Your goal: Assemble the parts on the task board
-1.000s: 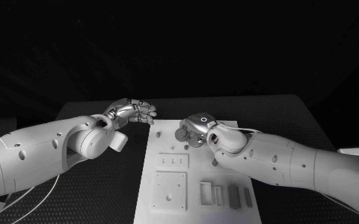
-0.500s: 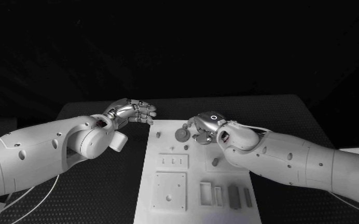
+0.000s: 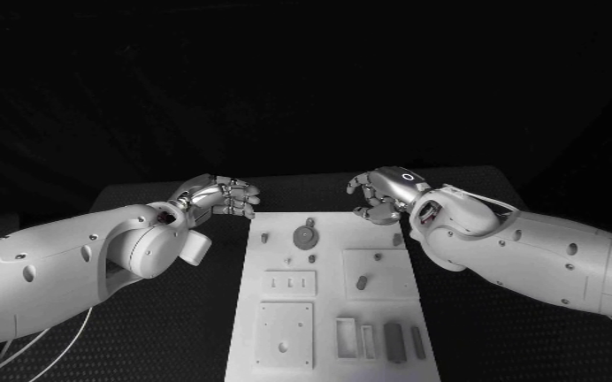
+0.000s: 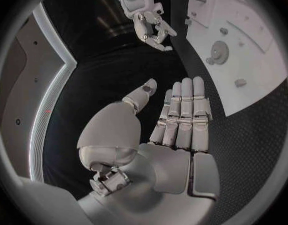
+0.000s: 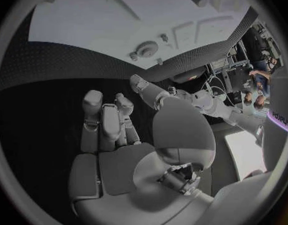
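We see the right hand [image 3: 383, 192] now lifted clear of the task board [image 3: 332, 311] and hanging above its far right corner, where half a second ago it hovered low over the board beside the gear [image 3: 305, 237], and a second ago it was down on that gear. Its fingers [image 5: 103, 122] are loosely apart and hold nothing. The gear lies flat near the far end of the board, free of the hand, and we judge it to have just been seated there, though we cannot tell from here whether it is fully home on its peg. The left hand [image 3: 217, 196] waits just off the board's far left corner above the bench [image 3: 179, 329], much as before; its fingers [image 4: 181, 115] are straight and close together, the thumb apart, gripping nothing. Other small parts remain on the board: a peg [image 3: 361, 282] in the square plate at right, and the long blocks [image 3: 395, 342] near the close edge. With the gear released, we take that step as done and expect the next part to be fetched, probably from that near row.
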`<state>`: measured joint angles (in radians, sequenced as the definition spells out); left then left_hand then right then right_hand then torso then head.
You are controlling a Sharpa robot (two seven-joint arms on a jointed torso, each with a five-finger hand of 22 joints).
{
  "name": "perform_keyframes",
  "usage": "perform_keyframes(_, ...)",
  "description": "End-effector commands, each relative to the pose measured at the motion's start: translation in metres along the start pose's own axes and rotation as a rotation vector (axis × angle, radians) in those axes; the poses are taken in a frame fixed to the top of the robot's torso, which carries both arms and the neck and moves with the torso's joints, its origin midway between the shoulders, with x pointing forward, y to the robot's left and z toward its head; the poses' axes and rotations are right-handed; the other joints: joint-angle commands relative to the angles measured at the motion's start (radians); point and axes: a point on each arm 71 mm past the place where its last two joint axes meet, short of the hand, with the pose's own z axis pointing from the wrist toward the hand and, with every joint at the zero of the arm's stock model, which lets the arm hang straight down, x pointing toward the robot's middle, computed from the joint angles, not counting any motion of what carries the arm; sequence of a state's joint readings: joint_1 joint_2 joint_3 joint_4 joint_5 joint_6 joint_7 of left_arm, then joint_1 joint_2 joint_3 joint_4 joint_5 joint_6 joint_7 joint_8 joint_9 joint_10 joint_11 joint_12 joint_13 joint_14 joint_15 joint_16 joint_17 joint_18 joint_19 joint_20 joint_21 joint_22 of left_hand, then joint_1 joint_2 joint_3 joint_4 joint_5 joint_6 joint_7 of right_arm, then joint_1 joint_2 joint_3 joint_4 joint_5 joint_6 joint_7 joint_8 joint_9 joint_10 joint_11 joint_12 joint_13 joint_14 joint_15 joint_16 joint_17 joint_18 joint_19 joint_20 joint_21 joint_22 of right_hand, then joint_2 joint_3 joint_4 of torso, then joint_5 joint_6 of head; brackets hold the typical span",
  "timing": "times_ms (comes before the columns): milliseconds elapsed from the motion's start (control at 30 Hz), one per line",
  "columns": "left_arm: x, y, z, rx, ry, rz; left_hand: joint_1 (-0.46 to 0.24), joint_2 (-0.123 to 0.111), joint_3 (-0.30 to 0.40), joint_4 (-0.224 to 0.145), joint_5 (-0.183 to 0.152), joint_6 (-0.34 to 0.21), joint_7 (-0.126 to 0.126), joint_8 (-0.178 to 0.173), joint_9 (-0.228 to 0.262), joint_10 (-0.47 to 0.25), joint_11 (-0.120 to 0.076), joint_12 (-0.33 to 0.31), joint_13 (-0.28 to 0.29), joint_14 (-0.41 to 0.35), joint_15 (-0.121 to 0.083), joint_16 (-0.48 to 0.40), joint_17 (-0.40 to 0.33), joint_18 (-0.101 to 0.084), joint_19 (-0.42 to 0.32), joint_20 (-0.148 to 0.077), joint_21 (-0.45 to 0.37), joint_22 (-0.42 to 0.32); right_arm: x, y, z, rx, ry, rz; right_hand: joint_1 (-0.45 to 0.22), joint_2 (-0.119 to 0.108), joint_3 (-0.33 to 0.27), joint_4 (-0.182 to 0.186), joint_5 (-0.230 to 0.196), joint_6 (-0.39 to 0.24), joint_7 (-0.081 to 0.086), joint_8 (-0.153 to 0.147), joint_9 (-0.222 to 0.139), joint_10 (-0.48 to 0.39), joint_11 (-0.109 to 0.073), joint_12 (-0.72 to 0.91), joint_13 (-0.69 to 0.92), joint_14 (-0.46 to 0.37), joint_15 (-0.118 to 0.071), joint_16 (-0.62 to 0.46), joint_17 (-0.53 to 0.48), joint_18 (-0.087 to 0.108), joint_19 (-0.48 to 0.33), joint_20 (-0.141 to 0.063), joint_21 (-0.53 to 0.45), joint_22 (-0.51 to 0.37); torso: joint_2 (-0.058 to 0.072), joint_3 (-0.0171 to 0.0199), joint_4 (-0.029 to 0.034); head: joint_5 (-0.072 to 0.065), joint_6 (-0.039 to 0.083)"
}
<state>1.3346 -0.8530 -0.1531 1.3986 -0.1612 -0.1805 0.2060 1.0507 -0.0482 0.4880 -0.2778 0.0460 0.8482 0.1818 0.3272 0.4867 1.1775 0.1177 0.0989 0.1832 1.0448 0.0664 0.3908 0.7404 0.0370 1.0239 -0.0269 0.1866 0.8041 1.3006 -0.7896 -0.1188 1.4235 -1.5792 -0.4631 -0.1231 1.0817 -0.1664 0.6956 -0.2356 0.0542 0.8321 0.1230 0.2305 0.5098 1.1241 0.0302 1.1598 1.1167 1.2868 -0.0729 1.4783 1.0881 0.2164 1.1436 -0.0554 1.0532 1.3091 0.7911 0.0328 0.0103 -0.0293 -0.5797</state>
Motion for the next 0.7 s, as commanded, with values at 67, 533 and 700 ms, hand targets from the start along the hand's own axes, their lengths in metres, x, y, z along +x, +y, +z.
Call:
perform_keyframes(67, 0.002, -0.002, 0.001, 0.017, 0.016, -0.001, -0.008, -0.001, -0.002, 0.003, 0.005, -0.002, -0.001, -0.006, 0.002, 0.008, 0.002, -0.004, 0.002, 0.008, 0.002, -0.004, 0.002, 0.009, 0.002, -0.004, -0.004, 0.002, 0.000, -0.012, -0.010, -0.013, 0.045, 0.074, 0.001, -0.015, 0.001, 0.012, 0.002, 0.046, 0.028, 0.010, 0.002, -0.001, 0.008, 0.004, -0.001, 0.000, 0.005, 0.002, -0.004, 0.045, 0.010, -0.001, -0.003, 0.009, -0.006, 0.0037, -0.0110, -0.005, 0.003)
perform_keyframes(533, 0.004, -0.003, 0.001, 0.026, 0.030, -0.003, -0.004, 0.006, 0.003, -0.001, 0.005, 0.024, -0.013, 0.006, 0.009, 0.020, -0.002, -0.005, 0.008, 0.011, 0.002, -0.012, 0.010, 0.009, 0.003, -0.004, -0.007, 0.004, 0.006, -0.075, -0.057, 0.010, 0.129, 0.142, 0.016, -0.054, -0.001, 0.027, 0.002, 0.056, 0.028, 0.015, 0.000, -0.030, 0.009, -0.008, -0.009, -0.076, 0.007, -0.030, -0.086, 0.045, -0.024, 0.013, -0.021, 0.010, -0.006, 0.0065, -0.0151, -0.028, 0.008)
perform_keyframes(700, 0.003, -0.003, 0.000, 0.023, 0.026, -0.003, -0.004, 0.003, 0.002, -0.002, 0.005, 0.022, -0.013, 0.004, 0.009, 0.019, -0.002, -0.007, 0.008, 0.011, 0.002, -0.013, 0.011, 0.009, 0.003, -0.004, -0.007, 0.005, 0.019, -0.082, -0.068, 0.032, 0.145, 0.148, 0.009, -0.075, -0.009, 0.037, 0.002, 0.044, 0.033, 0.008, -0.003, -0.042, 0.013, -0.010, -0.010, -0.096, 0.010, -0.035, -0.100, 0.045, -0.034, 0.020, -0.025, 0.011, -0.005, 0.0063, -0.0134, -0.033, 0.006)
